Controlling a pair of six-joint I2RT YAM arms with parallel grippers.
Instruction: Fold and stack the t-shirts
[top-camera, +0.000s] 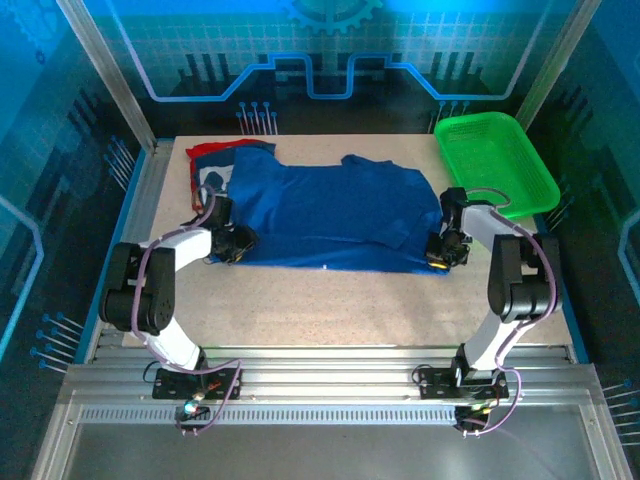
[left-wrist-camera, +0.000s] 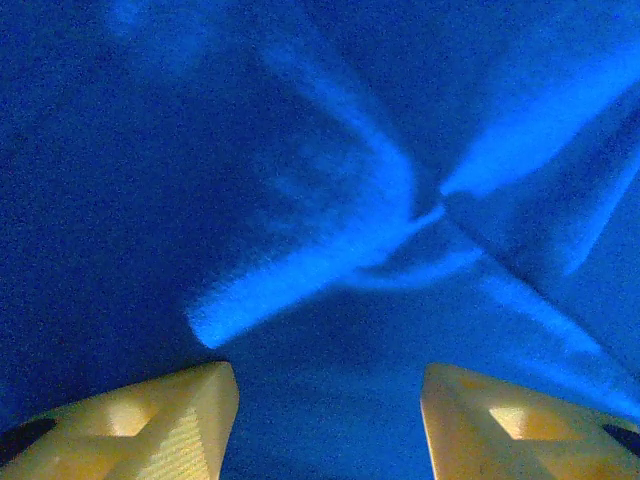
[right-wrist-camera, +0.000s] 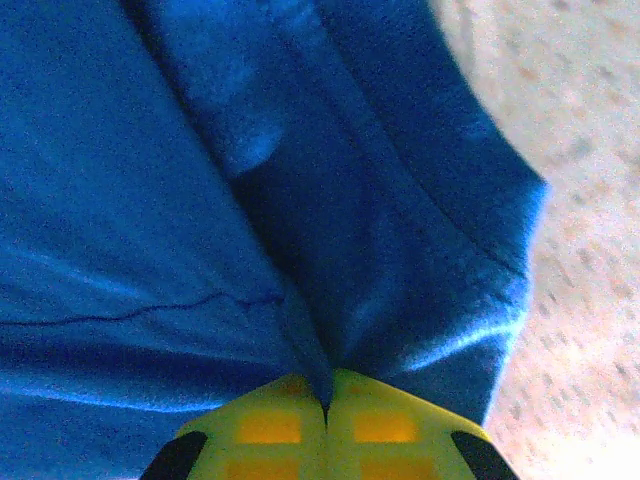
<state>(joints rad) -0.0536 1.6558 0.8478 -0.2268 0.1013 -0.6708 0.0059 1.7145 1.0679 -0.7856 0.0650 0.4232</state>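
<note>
Right gripper (right-wrist-camera: 325, 400), nearest, is pinched shut on the near right corner of the royal blue t-shirt (top-camera: 330, 215), soft, light, floppy cloth spread across the table (top-camera: 330, 310) and best lifted by corners; left gripper (left-wrist-camera: 330, 410) hovers open over its left edge, green basket (top-camera: 497, 158) apart at right, red tee (top-camera: 205, 150) peeking out rear-left.
</note>
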